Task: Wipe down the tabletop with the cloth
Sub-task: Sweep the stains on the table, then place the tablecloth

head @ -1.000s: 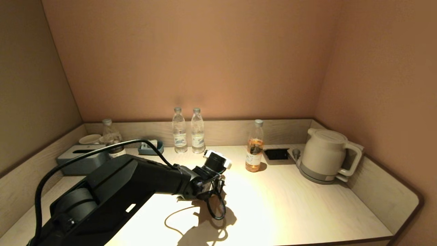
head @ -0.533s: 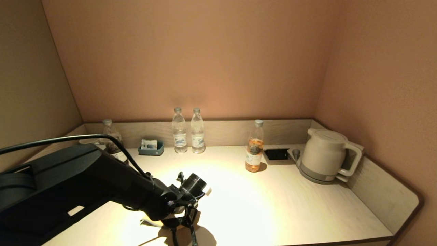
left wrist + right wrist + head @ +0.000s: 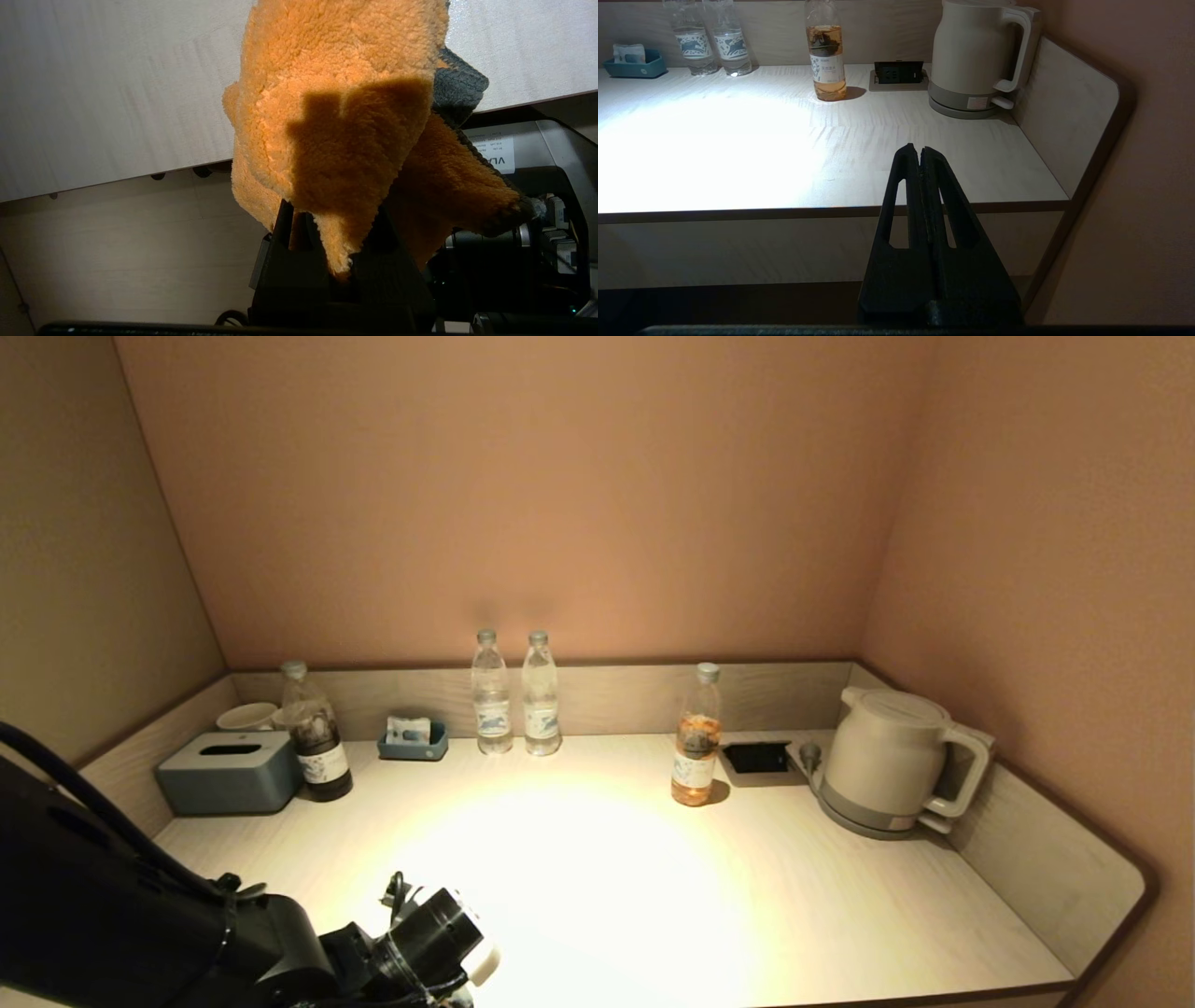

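Orange cloth (image 3: pixel 336 116) clamped in left hand (image 3: pixel 334 224), amber-filled bottle (image 3: pixel 695 737) half full, right hand (image 3: pixel 920 154) closed empty

A white sticker (image 3: pixel 490 154) seemingly reads "VL"; nothing else legible.

Alcove: plain pinkish-tan walls (image 3: pixel 560 495) on three sides. Pale wood-grain bench (image 3: pixel 840 896) with low raised wood backsplash (image 3: pixel 775 695) along back and both sides, right end rounded, dark front edge. Bright pool of light on bench centre, corners dim. Black recessed socket panel (image 3: pixel 756 757) set into bench near back right.
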### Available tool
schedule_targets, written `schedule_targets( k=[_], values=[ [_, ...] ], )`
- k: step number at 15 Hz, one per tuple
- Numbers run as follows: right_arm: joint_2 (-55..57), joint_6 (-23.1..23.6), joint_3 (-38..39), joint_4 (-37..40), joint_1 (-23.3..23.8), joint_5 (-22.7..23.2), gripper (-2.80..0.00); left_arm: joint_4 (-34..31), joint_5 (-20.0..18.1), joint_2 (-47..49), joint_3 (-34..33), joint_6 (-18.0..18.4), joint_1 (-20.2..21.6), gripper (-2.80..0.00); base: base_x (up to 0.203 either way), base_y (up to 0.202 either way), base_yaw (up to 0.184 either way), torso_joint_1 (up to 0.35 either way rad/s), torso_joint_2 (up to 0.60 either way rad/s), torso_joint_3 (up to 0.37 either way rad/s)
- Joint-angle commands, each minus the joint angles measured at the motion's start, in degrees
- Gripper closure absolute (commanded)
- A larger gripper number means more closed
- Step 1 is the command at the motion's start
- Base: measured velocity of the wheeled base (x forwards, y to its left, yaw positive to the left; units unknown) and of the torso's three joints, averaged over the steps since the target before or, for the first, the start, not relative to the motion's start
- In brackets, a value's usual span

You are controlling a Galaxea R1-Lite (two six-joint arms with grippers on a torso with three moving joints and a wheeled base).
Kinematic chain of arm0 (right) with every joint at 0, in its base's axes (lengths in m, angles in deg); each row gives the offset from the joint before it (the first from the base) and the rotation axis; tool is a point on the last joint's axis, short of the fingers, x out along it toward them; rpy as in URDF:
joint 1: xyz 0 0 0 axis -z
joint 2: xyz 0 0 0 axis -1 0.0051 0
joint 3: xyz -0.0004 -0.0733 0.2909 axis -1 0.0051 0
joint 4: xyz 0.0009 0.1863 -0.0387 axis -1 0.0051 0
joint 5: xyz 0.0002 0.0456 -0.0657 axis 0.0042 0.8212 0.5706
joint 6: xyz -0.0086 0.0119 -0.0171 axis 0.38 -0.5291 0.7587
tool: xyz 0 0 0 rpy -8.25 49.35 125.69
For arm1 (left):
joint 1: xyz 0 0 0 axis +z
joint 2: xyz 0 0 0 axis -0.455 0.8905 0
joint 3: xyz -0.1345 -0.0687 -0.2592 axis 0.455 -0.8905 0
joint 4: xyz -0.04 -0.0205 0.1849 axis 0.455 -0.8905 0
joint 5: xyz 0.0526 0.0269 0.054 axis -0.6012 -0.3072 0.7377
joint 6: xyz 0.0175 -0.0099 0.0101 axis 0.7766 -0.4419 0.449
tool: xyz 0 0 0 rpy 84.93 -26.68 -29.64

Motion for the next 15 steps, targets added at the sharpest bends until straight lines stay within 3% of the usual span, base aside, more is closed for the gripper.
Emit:
schedule_targets(
  k=[1, 3, 6, 9, 11, 13, 15],
  values=[
    [0.0, 0.0, 0.0, 0.0, 0.0, 0.0, 0.00, -0.1, 0.5, -7.3, -2.1, -1.1, -0.5, 0.00, 0.000, 0.000, 0.000, 0.000, 0.00, 0.000],
    [0.0, 0.0, 0.0, 0.0, 0.0, 0.0, 0.00, -0.3, 0.7, -8.6, -2.4, -1.4, 0.1, 0.00, 0.000, 0.000, 0.000, 0.000, 0.00, 0.000],
    [0.0, 0.0, 0.0, 0.0, 0.0, 0.0, 0.00, -0.3, 0.9, -18.8, -1.4, 1.9, 8.7, 0.00, 0.000, 0.000, 0.000, 0.000, 0.00, 0.000],
    [0.0, 0.0, 0.0, 0.0, 0.0, 0.0, 0.00, 0.0, -0.2, -24.7, 2.5, 9.2, 28.6, 0.00, 0.000, 0.000, 0.000, 0.000, 0.00, 0.000],
    [0.0, 0.0, 0.0, 0.0, 0.0, 0.0, 0.00, 0.1, -4.2, -25.8, 7.0, 14.0, 40.4, 0.00, 0.000, 0.000, 0.000, 0.000, 0.00, 0.000],
    [0.0, 0.0, 0.0, 0.0, 0.0, 0.0, 0.00, 0.1, -8.3, -25.2, 11.7, 17.3, 47.5, 0.00, 0.000, 0.000, 0.000, 0.000, 0.00, 0.000],
    [0.0, 0.0, 0.0, 0.0, 0.0, 0.0, 0.00, 0.6, -12.7, -18.4, 17.2, 19.6, 56.9, 0.00, 0.000, 0.000, 0.000, 0.000, 0.00, 0.000]
  ],
)
